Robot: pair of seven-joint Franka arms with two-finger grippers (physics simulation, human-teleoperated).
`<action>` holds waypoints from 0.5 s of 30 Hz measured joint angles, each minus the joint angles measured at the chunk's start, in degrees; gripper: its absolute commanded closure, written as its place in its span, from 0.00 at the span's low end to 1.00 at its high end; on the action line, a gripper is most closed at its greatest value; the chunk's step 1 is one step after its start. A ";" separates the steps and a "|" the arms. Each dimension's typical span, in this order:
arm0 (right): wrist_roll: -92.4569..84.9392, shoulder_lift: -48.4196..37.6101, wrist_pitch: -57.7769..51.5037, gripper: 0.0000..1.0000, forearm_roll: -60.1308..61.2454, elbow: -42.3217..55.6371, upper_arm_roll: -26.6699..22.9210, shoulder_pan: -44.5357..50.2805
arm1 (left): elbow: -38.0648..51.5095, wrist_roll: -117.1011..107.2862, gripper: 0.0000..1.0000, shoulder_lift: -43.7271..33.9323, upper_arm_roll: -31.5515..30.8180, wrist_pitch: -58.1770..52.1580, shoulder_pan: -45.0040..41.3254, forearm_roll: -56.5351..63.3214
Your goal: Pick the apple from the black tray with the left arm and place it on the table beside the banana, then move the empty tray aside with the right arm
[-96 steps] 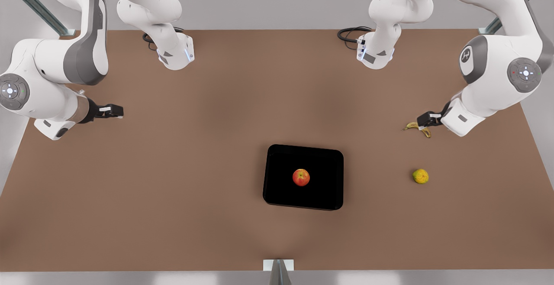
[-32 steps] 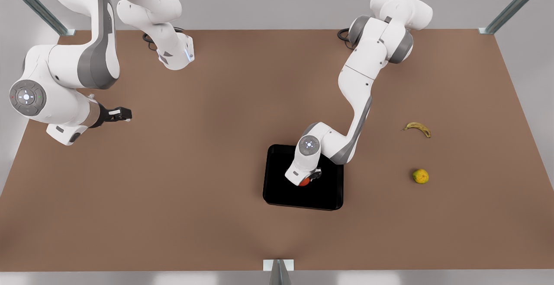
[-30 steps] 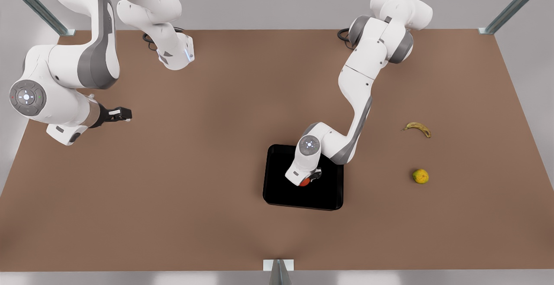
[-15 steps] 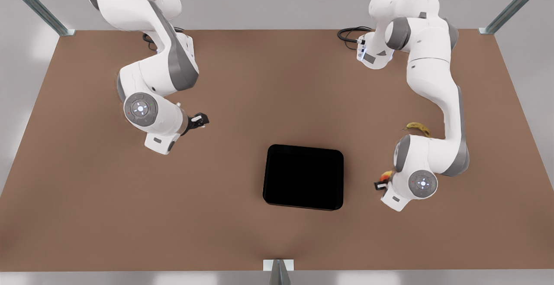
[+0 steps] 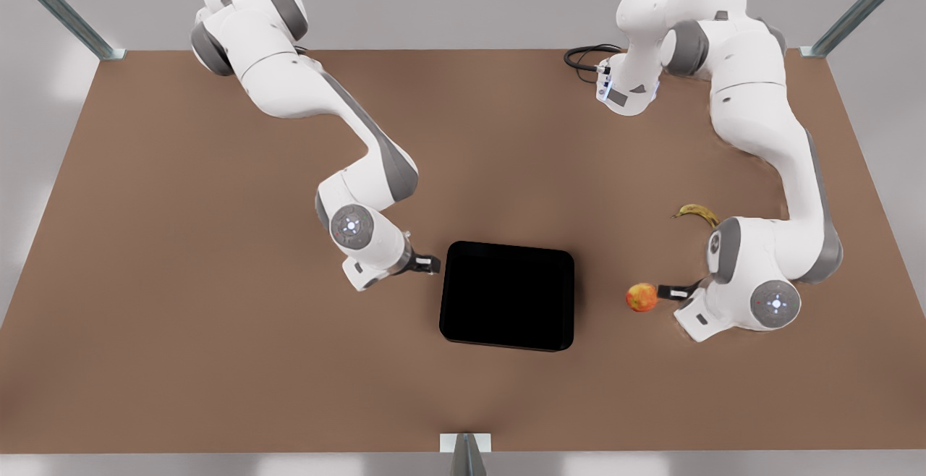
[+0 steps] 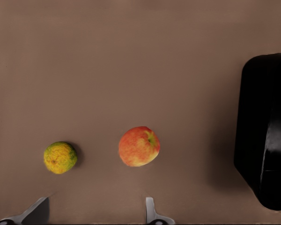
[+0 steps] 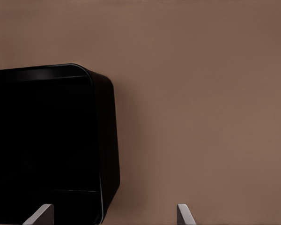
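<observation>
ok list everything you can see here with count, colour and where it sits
apple: one, red-orange with yellow patches, on the table between the tray and the left pincer, free of the fingers
black tray: one, glossy black, mid table, nothing in it
banana: one, yellow with brown marks, beyond the apple, partly behind the left arm
round fruit: one, yellow-green, on the table near the apple
table: one, matte brown
cable: one, black, coiled by an arm base
left pincer: one, black, open, just beside the apple
right pincer: one, black, open, at the tray's edge on the front view's left
</observation>
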 measured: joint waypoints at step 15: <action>22.76 7.94 15.03 0.00 -8.34 -0.40 0.06 4.74 | -33.17 -0.59 0.00 -27.77 3.07 18.66 1.46 -3.02</action>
